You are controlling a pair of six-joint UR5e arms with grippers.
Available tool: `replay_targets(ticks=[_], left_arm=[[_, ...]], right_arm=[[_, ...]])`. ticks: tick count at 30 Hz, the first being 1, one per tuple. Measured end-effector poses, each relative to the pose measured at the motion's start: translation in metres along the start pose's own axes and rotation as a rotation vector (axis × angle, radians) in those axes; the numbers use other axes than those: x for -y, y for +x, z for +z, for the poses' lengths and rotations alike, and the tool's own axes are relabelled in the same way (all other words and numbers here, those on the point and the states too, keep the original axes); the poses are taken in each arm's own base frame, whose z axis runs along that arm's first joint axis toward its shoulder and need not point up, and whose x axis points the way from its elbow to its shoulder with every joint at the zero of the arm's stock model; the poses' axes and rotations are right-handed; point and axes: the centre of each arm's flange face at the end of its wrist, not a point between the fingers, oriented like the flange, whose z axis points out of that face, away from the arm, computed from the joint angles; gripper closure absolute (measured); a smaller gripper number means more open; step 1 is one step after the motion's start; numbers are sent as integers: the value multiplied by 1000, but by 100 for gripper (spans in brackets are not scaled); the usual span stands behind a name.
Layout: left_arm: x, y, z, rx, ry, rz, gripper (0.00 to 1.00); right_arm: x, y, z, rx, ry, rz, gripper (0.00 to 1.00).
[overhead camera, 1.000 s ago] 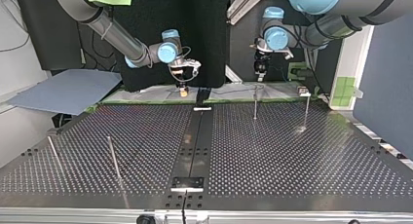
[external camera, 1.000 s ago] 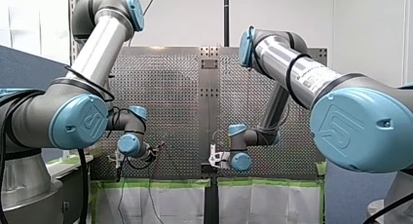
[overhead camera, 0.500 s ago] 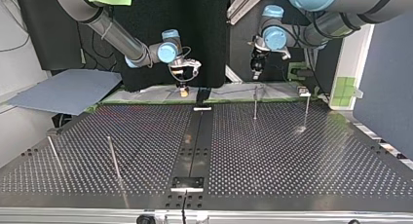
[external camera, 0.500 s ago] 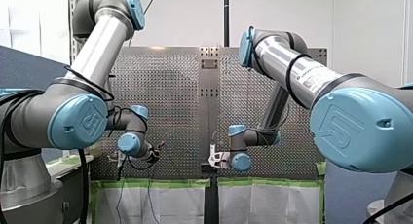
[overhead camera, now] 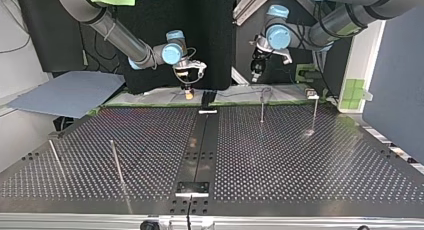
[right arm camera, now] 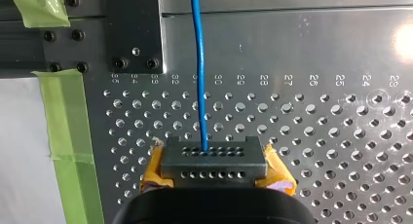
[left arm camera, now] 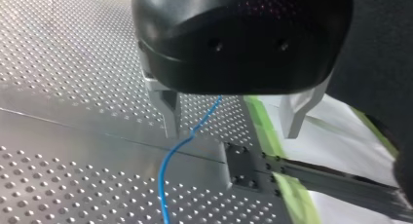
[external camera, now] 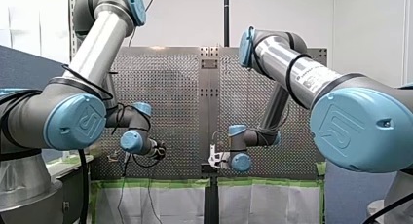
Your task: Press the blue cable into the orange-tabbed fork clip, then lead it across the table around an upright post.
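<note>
My right gripper is clenched on the cable. The blue strand runs straight ahead from its yellow-edged tips, over the table, and out of sight. My left gripper is released, its metal fingers wide apart. There the cable comes out from under the gripper body, bends just beyond the tip of one finger and trails off ahead. It passes clear of that finger and is not pinched. I judge the cable to be light, thin and limp with a little spring, since it looks straight where it is drawn tight and bent where it is slack. Its smooth jacket could slide through metal fingers, so I would close firmly on it. I would take hold just beside the stretch meant for the clip and keep both grippers near each other, because a long free span would buckle rather than press in. I cannot find the clip in any view. Two posts stand on the table near my left gripper. As for writing, a row of engraved hole numbers runs ahead of my right gripper, counting down through 29 and 28 to 23, with the one under the cable hidden. The arms' blue joint caps carry a moulded logo. The print on my right arm's tube is too small to read.
</note>
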Motion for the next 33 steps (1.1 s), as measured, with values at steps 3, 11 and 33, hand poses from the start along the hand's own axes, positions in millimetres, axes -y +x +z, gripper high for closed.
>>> replay_targets(ticks=[3, 11, 33], left_arm=[[3, -6, 6, 34, 6, -16, 0], [11, -26, 24, 128, -10, -80, 0], [27, -11, 56, 119, -98, -132, 0]], right_arm=[[0, 0, 0, 1, 0, 0, 100], [1, -1, 0, 2, 1, 0, 100], [5, -3, -2, 7, 8, -2, 100]])
